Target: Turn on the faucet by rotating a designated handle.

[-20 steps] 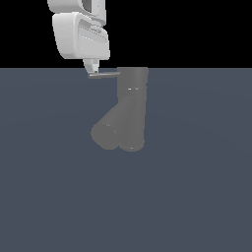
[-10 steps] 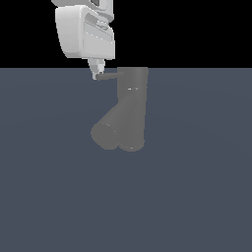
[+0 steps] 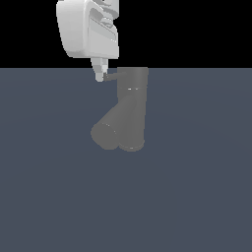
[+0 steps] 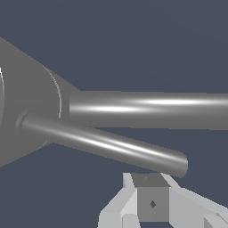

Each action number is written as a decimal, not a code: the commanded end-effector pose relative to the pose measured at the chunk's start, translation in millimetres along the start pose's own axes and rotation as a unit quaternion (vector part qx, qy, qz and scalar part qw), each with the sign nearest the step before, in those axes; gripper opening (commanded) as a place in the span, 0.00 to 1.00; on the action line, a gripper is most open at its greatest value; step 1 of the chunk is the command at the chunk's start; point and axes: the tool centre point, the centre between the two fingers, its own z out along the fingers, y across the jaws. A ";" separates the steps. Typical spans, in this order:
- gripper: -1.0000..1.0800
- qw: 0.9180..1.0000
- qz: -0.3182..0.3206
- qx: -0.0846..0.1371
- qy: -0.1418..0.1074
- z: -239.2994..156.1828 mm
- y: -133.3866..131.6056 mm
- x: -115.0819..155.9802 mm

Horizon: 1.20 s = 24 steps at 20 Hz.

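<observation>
While the end effector (image 3: 100, 75) hangs with its fingers drawn narrow at the tip of the handle (image 3: 111, 76), gripping nothing, the faucet (image 3: 129, 109) stands mid-table; the turning looks well under way.

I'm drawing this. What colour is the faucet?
Dull grey faucet; the exterior view shows it best.

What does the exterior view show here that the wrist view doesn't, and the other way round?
Only the exterior view shows the whole faucet with its diagonal spout and the gripper's white body above the handle's end. Only the wrist view shows the handle close up as a long bar leaving the faucet's cylinder, with a second bar beyond it. Both show the gripper at the handle's free end.
</observation>
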 end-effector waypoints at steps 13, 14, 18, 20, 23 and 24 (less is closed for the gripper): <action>0.00 1.000 0.010 -0.003 0.001 -0.4 -1.5 91.0; 0.00 1.000 0.010 -0.003 0.001 -0.5 -1.6 97.2; 0.00 1.000 -0.013 -0.002 0.002 -0.2 1.0 80.9; 0.00 1.000 -0.011 -0.002 0.002 -0.2 -5.4 88.3; 0.00 1.000 -0.008 -0.002 0.002 -0.2 -14.7 99.4; 0.00 1.000 -0.007 -0.003 0.002 -0.2 -17.7 103.1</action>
